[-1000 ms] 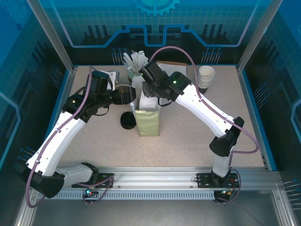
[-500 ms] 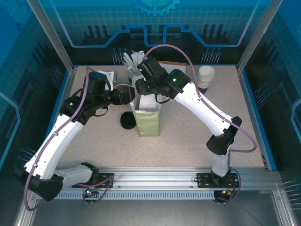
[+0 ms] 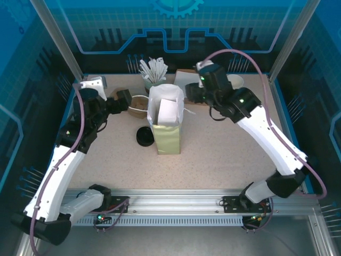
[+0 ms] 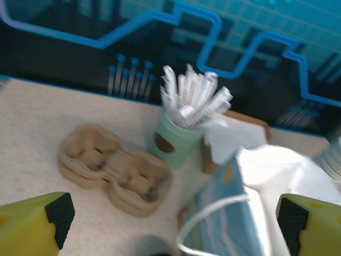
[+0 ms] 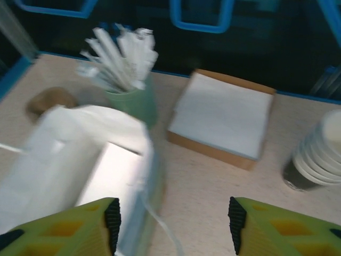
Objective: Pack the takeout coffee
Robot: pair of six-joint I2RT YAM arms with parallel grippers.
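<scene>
Your right gripper point(image 5: 173, 221) has its jaws well apart with nothing between them. It hangs just behind and to the right of the open mouth of the paper bag point(image 3: 166, 137). Your left gripper point(image 4: 175, 217) is spread as wide as it goes and is also empty. It sits off the bag's left side, near the cardboard cup carrier point(image 4: 114, 169). Neither gripper touches the bag.

The takeout coffee is, by my judgement, down inside the bag. The tall walls and white lining hide the floor, so you cannot tell from here whether the cup stands upright.

The step in hand looks like the release and retreat, and doing it well means not disturbing a light, tall bag:

- **Left side:** the white handle loop point(image 4: 213, 230) lies right below the jaws in the wrist view. Lift up and outward rather than sweeping across it, because a snagged handle would likely tip the bag.
- **Right side:** the back of the table is crowded with the straw cup point(image 5: 130, 98), the napkin box point(image 5: 221, 114) and the stack of lidless cups point(image 5: 318, 154). Pull back toward the open near side, not sideways into them.
- **Near the bag's left foot:** the black lids point(image 3: 143, 137) sit just beside it, so don't drop low there.

Before you call the task done, bring one wrist camera over the mouth and look straight down to check that the cup is seated and level.
</scene>
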